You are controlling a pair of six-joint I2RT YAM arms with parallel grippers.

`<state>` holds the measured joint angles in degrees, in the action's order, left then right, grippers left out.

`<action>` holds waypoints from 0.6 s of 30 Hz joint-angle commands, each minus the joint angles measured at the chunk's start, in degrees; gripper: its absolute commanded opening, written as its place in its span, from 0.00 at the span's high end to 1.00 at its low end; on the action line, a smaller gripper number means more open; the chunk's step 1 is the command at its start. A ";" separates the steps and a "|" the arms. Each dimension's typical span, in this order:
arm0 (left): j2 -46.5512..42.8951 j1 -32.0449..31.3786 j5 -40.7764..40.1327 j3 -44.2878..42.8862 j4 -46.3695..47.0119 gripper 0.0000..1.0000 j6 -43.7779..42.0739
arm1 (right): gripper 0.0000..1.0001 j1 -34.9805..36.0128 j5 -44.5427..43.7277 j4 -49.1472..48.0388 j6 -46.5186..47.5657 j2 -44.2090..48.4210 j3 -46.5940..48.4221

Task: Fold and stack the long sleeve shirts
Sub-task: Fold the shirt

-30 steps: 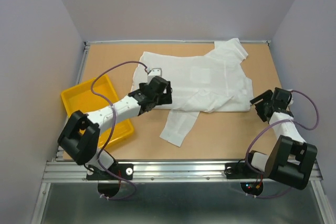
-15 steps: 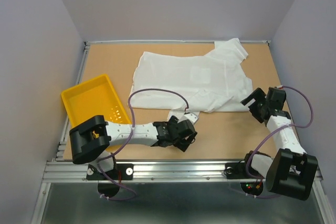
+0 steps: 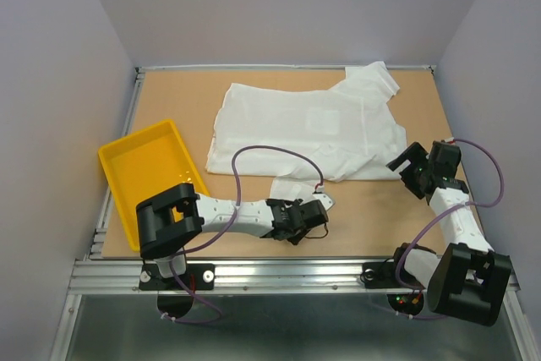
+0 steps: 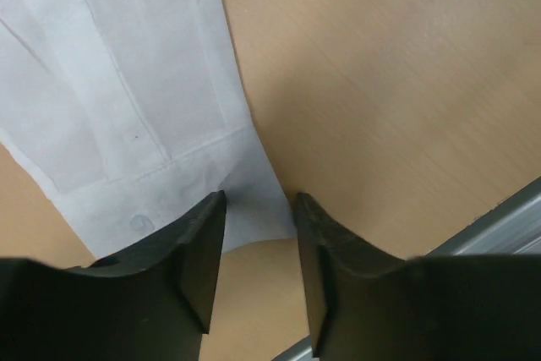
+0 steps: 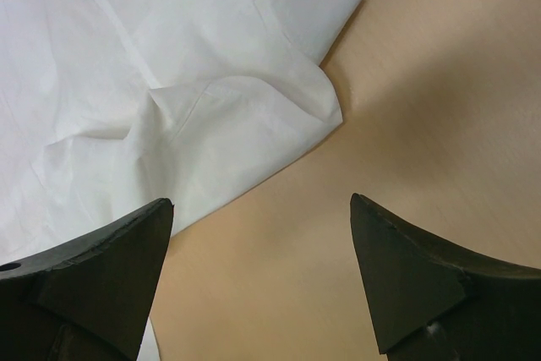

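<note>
One long sleeve shirt, plain white, lies spread across the far half of the table, collar at the far right. Its loose sleeve points toward the near edge. My left gripper lies low at the sleeve's end. In the left wrist view the cuff has one corner lying between the fingertips of the left gripper; the jaws stand narrow but apart, with bare table between them. My right gripper is wide open beside the shirt's right hem. The right gripper hangs over bare wood, with the folded hem just ahead.
A yellow tray sits at the left, beside the left arm's base. The metal rail of the near table edge runs just behind the left gripper. Grey walls close in three sides. Bare wood lies between the two grippers.
My left arm swung from the shirt's left side down to the sleeve cuff near the front edge, and its jaws narrowed. The right gripper edged toward the hem and opened wider.
</note>
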<state>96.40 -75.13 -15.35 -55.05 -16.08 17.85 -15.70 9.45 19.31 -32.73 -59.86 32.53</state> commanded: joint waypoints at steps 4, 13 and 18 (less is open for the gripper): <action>1.25 0.07 -2.84 -2.43 -4.75 1.00 -0.97 | 0.10 0.24 0.22 0.20 1.09 1.76 4.47; -5.69 0.25 -18.11 -12.70 -12.30 1.00 -3.78 | 0.10 0.32 2.67 1.61 2.23 2.73 7.80; -10.61 3.06 -29.99 -21.50 -11.97 1.00 -11.24 | 0.10 1.99 6.19 1.61 3.72 2.46 9.21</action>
<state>93.10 -74.56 -31.92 -70.08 -27.62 13.08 -15.31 12.29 21.06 -31.22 -58.19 37.69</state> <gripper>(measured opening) 0.019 0.903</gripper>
